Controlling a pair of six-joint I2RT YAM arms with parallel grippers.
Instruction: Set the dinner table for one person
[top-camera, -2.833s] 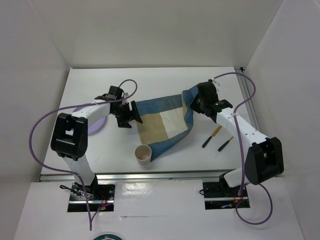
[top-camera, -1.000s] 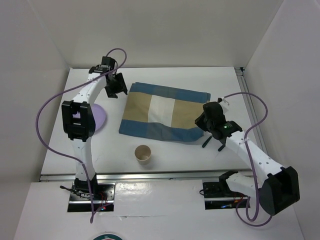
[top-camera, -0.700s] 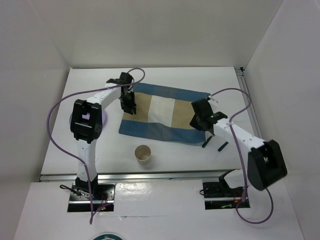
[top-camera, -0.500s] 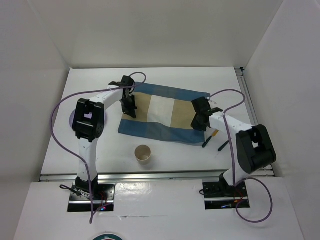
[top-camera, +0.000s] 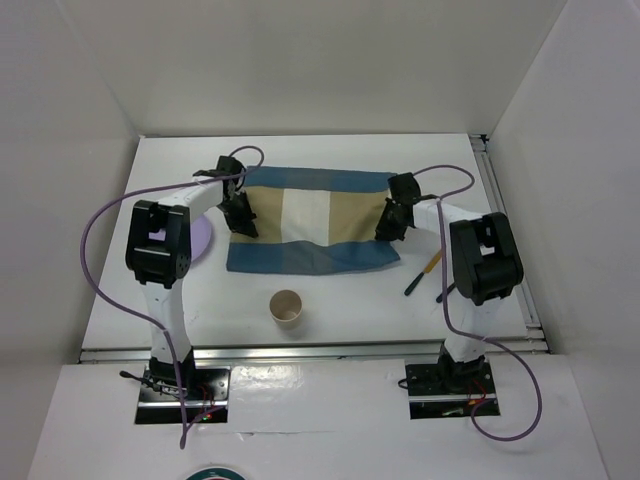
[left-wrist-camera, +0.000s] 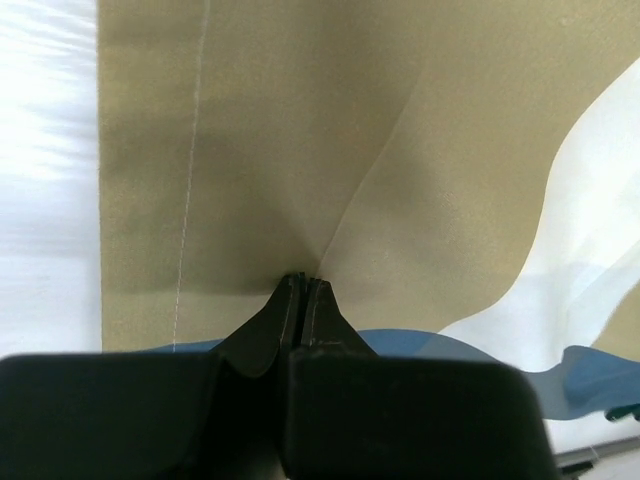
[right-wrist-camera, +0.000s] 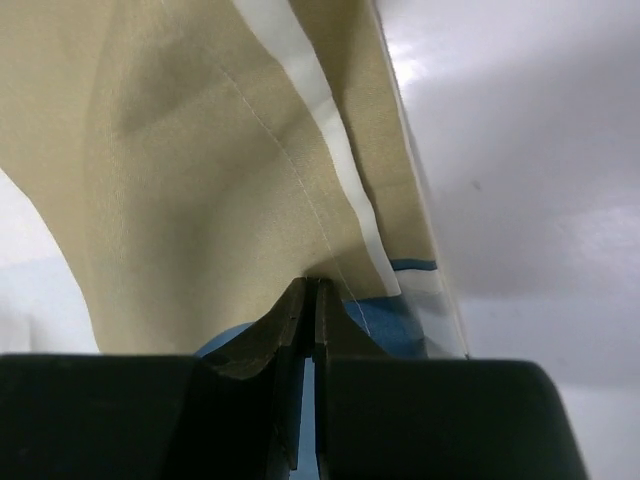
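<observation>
**Top external view**
- Large white smooth square counter (top-camera: 330, 150): fills the view ahead of both arm bases.
- Blue-and-tan striped cloth mat (top-camera: 310, 218): spread nearly flat at mid-counter.
- Left end effector (top-camera: 240, 213): at the mat's left edge.
- Right end effector (top-camera: 391, 220): at the mat's right edge.
- Lilac round plate (top-camera: 201, 243): on the counter left of the mat, partly hidden by the left arm.
- Tan paper cup (top-camera: 287, 308): upright, nearer the arm bases than the mat and apart from it.
- Two slim utensils, one orange-handled (top-camera: 424, 273): right of the mat; kinds too small to tell.

**Left wrist view**
- Fingers (left-wrist-camera: 268, 328) pinched fully together on a tan fold of the mat.

**Right wrist view**
- Fingers (right-wrist-camera: 272, 322) likewise closed on the mat's hem.

**Progress (judged)**
- Mat laying looks nearly complete.
- Remaining: letting go of the mat, then placing the plate, cup and utensils.
</observation>
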